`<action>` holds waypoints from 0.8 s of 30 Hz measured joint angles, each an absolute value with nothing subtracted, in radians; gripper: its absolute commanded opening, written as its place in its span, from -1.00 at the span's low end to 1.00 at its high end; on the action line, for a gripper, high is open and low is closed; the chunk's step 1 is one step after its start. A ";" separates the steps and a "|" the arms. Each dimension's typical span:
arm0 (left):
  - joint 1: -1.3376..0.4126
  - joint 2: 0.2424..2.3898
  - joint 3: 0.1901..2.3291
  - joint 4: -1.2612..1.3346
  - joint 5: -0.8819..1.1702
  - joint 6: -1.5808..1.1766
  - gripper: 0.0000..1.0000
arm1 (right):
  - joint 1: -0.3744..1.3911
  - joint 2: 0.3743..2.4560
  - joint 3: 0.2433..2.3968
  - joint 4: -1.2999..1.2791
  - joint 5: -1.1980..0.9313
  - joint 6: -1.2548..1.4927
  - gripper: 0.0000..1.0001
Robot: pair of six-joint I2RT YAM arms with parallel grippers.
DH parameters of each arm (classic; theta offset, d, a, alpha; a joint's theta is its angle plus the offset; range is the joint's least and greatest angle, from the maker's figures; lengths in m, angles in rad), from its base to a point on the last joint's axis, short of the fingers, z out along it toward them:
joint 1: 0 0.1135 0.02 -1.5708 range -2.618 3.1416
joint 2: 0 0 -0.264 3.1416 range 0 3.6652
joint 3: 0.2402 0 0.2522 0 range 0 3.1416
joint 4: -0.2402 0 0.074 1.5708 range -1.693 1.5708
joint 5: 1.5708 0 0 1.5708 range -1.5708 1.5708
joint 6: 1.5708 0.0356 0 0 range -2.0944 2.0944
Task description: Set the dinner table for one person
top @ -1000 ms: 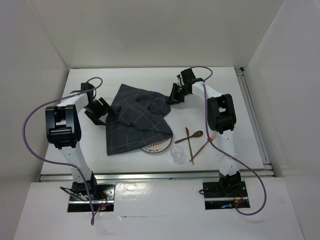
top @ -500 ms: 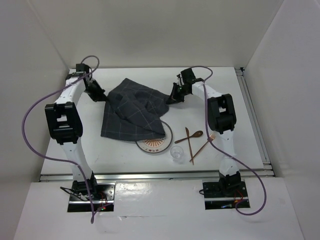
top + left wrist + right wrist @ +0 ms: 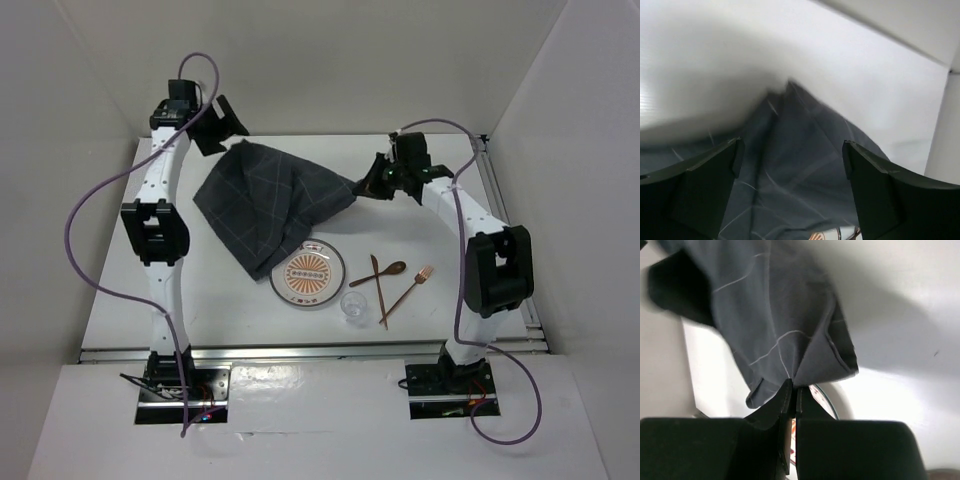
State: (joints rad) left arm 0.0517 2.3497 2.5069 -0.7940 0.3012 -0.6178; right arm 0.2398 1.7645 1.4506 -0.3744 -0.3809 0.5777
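White and plain, the dinner table [image 3: 200, 315] fills the space between the pale walls. It is a large flat rectangle, and a metal rail [image 3: 320, 350] runs along its near edge, just beyond the arm bases.

Nearest on it stands a small clear glass [image 3: 353, 308]. Just behind it lies a round plate [image 3: 307, 274] with an orange sunburst pattern. Right of the plate lie a wooden spoon [image 3: 395, 268], a knife [image 3: 374, 265] and a fork [image 3: 415, 283], crossing each other.

Farther back the dark grey checked cloth mat [image 3: 270, 205] is raised. The right gripper [image 3: 374, 186] is closed tight on its right corner. The left gripper [image 3: 225, 128] is at the far left corner, with jaws wide apart and nothing between them; the cloth hangs just under it.

One second ago the cloth covered most of the plate; now only its near tip reaches the plate's rim. The left arm has moved from mid-table to the far corner, and the right arm has shifted to the right.
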 measured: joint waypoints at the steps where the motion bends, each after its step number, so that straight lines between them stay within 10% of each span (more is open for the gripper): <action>1: 0.041 2.375 2.506 -0.792 0.308 -0.616 1.00 | 0.247 1.758 1.419 -0.367 -0.371 0.590 -1.00; 10: -0.001 2.296 2.289 -0.856 0.155 -0.505 0.81 | 0.229 1.822 1.303 -0.356 -0.324 0.643 -1.00; 11: -0.010 2.243 2.252 -0.860 0.127 -0.490 0.64 | 0.224 1.828 1.303 -0.356 -0.323 0.642 -1.00; 12: -0.025 2.190 2.218 -0.859 0.102 -0.468 -0.20 | 0.218 1.837 1.304 -0.357 -0.322 0.640 -1.00; 14: -0.086 2.094 2.178 -0.860 0.065 -0.421 -1.00 | 0.209 1.852 1.309 -0.357 -0.321 0.638 -1.00; 19: -0.334 2.014 2.138 -0.796 0.052 -0.336 -0.98 | 0.190 1.861 1.316 -0.359 -0.329 0.630 -1.00; 24: -0.474 2.031 1.954 -0.786 0.055 -0.302 0.74 | 0.163 1.861 1.317 -0.358 -0.353 0.622 -1.00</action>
State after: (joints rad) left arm -0.4740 2.0308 1.9545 -0.7856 0.0547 -0.3023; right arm 0.1627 1.8614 1.3174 -0.3584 -0.3527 0.6216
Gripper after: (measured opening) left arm 0.691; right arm 0.036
